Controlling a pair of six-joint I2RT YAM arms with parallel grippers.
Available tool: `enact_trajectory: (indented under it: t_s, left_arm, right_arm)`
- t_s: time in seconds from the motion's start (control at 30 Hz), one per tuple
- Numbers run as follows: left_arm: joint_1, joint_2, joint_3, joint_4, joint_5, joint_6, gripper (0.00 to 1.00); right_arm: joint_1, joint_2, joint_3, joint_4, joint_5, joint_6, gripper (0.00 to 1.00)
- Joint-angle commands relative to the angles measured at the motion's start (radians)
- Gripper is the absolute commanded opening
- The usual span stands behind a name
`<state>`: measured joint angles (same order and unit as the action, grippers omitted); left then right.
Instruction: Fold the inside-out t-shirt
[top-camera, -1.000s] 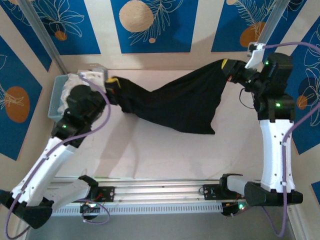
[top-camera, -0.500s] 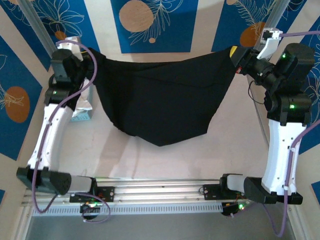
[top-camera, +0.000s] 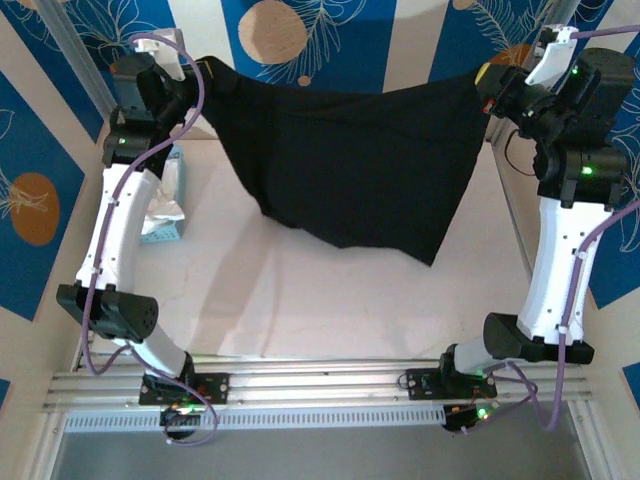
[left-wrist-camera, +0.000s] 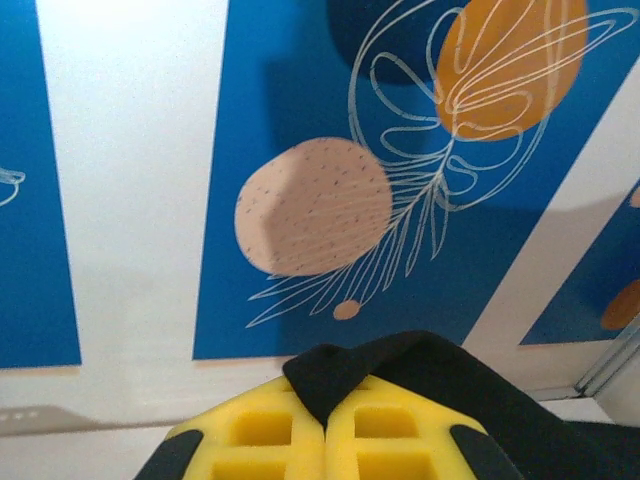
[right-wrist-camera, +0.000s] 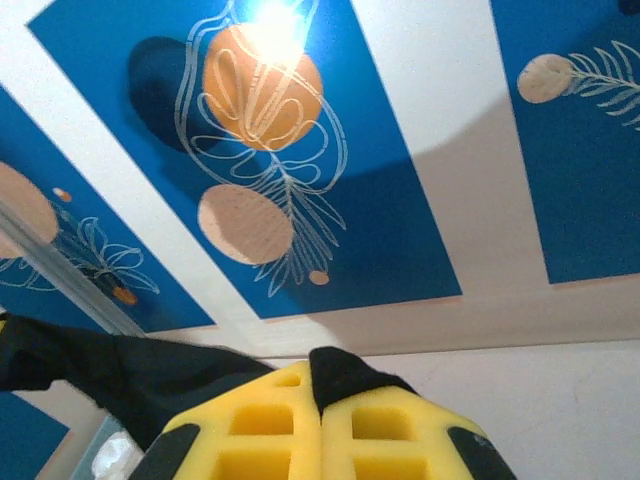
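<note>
**Hanging limp between two clenched grippers**

The black short-sleeved cloth t-shirt (top-camera: 350, 160) hangs spread in the air over the pale table (top-camera: 300, 300), strung between both arms near the patterned back wall. The left gripper (left-wrist-camera: 325, 405) is clamped on a fold of black cloth poking up between its yellow foam pads (left-wrist-camera: 305, 445). The right gripper (right-wrist-camera: 320, 395) pinches another fold likewise. The cloth looks light, soft and shapeless. It should drape and crease freely, so holds at opposite corners of one edge seem best.
</note>
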<state>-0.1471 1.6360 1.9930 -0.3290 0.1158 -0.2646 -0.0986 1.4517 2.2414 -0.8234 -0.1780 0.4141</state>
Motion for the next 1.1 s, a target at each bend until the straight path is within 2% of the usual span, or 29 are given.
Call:
enact_trajectory:
  t_s: [0.0,0.07,0.2,0.3,0.37,0.47,0.53,0.63,0.7,0.8,0.9,1.07]
  left_arm:
    - [0.014,-0.012,0.030,0.077,0.020,-0.016,0.00]
    - [0.040,-0.009,-0.015,0.104,0.018,-0.029,0.00]
    - [0.102,0.045,-0.119,0.135,-0.016,-0.037,0.00]
    - [0.142,0.129,-0.146,0.099,-0.093,0.001,0.06]
    - [0.168,0.184,-0.138,0.045,-0.134,0.028,0.13]
    - [0.215,0.213,-0.143,-0.037,-0.177,0.042,0.33]
    - [0.236,0.170,-0.202,-0.049,-0.186,0.040,0.47]
    - [0.241,0.030,-0.365,-0.019,-0.165,0.013,0.60]
    - [0.239,-0.091,-0.514,0.027,-0.098,-0.047,0.65]
    - [0.205,-0.285,-0.777,0.125,0.011,-0.170,0.69]
    - [0.111,-0.458,-1.045,0.209,0.046,-0.237,0.72]
    - [-0.111,-0.617,-1.293,0.025,-0.041,-0.174,0.75]
  right_arm:
    - [0.073,-0.090,0.001,0.025,0.008,-0.030,0.00]
    - [0.153,-0.148,-0.097,0.070,0.022,-0.042,0.00]
    - [0.406,-0.253,-0.368,0.206,0.063,-0.036,0.00]
    - [0.621,-0.256,-0.565,0.308,0.110,-0.017,0.00]
    - [0.747,-0.205,-0.662,0.365,0.152,0.004,0.02]
    - [0.881,-0.030,-0.716,0.412,0.117,0.079,0.07]
    - [0.964,0.111,-0.698,0.413,0.076,0.097,0.17]
    - [1.039,0.244,-0.652,0.369,0.025,0.080,0.36]
    - [1.045,0.261,-0.659,0.335,0.026,0.054,0.43]
    - [0.975,0.218,-0.730,0.270,0.078,0.014,0.48]
    - [0.833,0.163,-0.834,0.180,0.215,-0.017,0.51]
    - [0.502,0.132,-0.991,0.124,0.333,-0.037,0.57]
